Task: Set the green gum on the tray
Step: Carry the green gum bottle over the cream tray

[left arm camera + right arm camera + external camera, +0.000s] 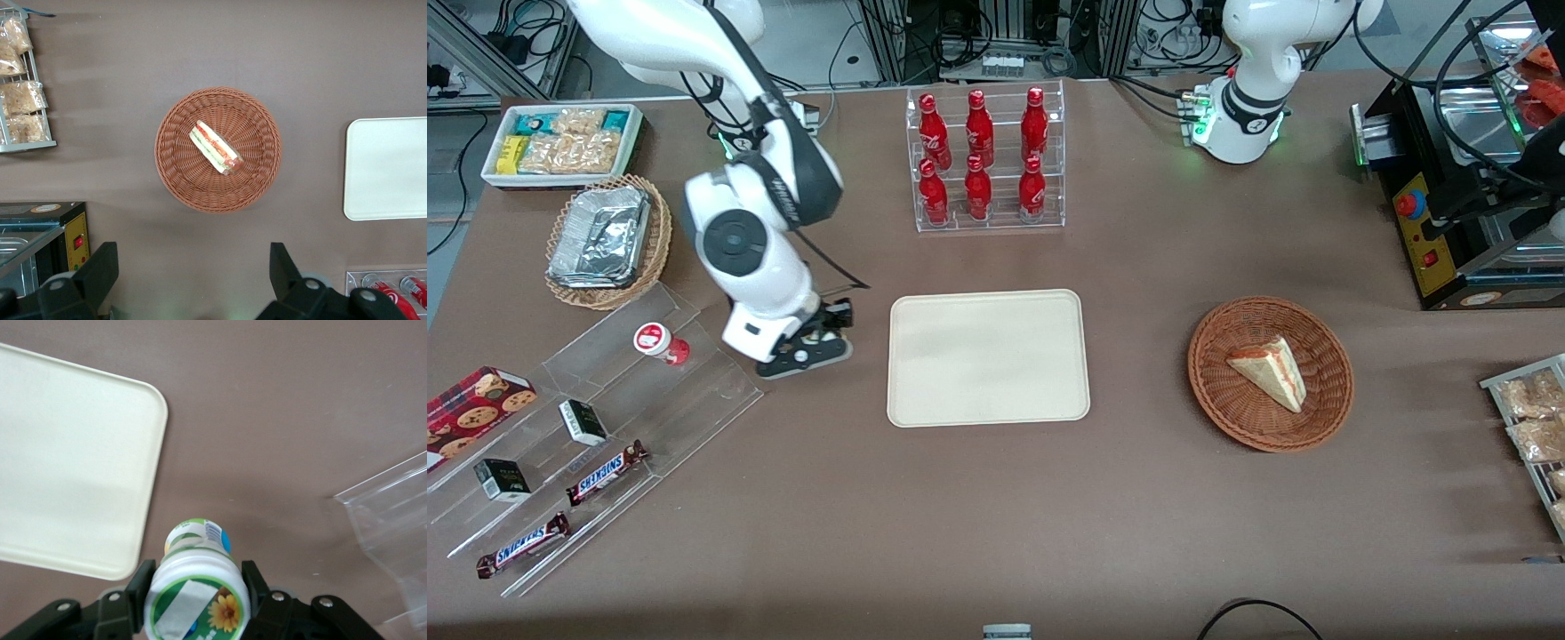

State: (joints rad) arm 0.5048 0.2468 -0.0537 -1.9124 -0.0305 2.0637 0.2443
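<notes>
Front view: we count one tray (989, 357), six red bottles in the clear rack (985, 160), two Snickers bars (607, 472), and one red-lidded gum (660, 343) on the stepped stand (596, 427). The gripper (805, 348) hangs between stand and tray; its load is hidden.

Left wrist view: one wicker basket (218, 149) with one sandwich (215, 147), plus the tray's edge.

Right wrist view: only here do we see the green gum (195, 593), one bottle, clenched between the fingers (259, 593), above bare table just beside the tray's corner.

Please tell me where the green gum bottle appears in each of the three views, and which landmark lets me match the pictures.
Front view: not visible; the arm hides it at the pincer.
Left wrist view: not in it.
Right wrist view: green gum held between the pincer fingers, above the table beside the tray.
Shared landmark: the tray.
</notes>
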